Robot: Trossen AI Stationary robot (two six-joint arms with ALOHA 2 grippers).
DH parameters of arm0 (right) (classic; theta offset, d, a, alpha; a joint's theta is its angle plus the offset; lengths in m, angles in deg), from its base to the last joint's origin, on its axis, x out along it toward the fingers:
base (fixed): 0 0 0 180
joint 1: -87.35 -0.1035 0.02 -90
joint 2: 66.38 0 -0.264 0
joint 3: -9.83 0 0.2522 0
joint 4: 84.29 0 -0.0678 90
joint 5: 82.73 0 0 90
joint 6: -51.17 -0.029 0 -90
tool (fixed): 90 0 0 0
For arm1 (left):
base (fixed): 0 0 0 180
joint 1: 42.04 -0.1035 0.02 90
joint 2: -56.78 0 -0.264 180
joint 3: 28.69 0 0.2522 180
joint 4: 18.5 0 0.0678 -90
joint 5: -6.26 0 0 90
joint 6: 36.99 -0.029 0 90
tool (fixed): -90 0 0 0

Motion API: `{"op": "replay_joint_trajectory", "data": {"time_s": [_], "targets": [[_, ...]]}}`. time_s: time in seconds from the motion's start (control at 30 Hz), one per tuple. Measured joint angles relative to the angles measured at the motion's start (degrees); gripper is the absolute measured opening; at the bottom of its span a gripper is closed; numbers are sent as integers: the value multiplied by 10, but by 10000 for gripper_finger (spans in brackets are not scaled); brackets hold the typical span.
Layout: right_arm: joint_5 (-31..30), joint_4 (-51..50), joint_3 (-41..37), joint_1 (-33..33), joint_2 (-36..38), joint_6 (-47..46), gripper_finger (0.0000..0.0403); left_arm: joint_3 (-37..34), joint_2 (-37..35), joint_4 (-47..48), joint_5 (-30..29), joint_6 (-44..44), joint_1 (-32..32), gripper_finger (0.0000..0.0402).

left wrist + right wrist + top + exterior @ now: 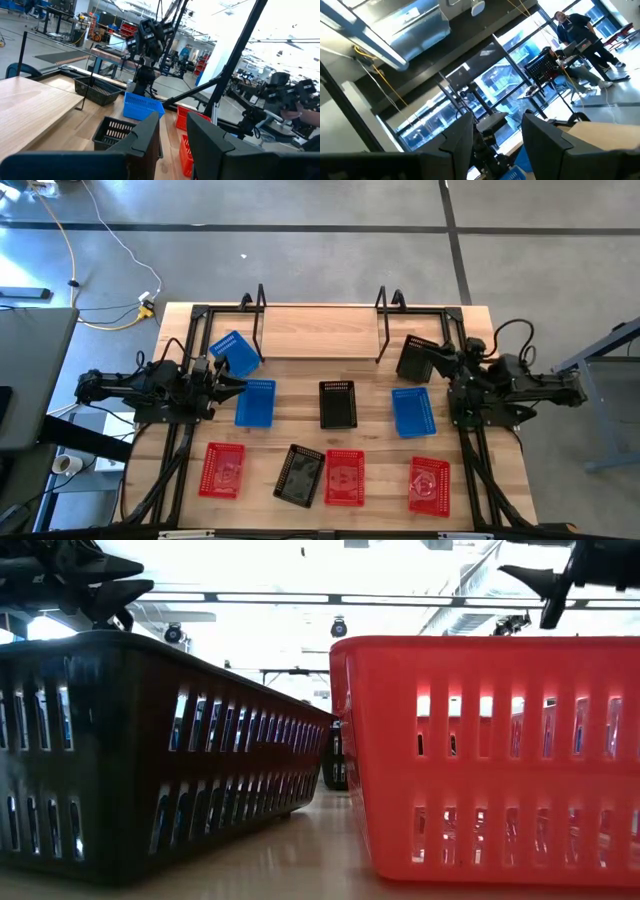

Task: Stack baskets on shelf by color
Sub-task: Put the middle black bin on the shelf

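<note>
The shelf (320, 345), a light plank between two black wire uprights, stands at the table's far side. Blue, red and black baskets lie on the table. One blue basket (235, 352) sits askew by the left upright and a black basket (413, 358) by the right one. My left gripper (228, 386) hovers open and level at the table's left, between two blue baskets. My right gripper (443, 364) is open at the table's right, tipped upward beside that black basket. In both wrist views nothing is between the fingers (150, 135) (462, 137).
In the middle row lie a blue basket (255, 402), a black one (337, 403) and a blue one (412, 410). Along the near edge lie a red basket (222, 470), a black one (300, 476) and two red ones (344, 478) (429, 485). People are in the room beyond.
</note>
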Motion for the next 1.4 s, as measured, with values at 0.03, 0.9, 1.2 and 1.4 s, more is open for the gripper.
{"op": "replay_joint_trajectory", "data": {"time_s": [0.03,0.9,1.2,1.4], "targets": [[0,-5,16,0,-17,7,154,0,0,0,0,0,0,90],[174,-306,368,-46,-490,49,154,0,0,0,0,0,0,90],[149,-309,399,-94,-612,65,154,0,0,0,0,1,0,90],[153,-308,399,-114,-674,63,154,0,0,0,0,10,0,90]]}}
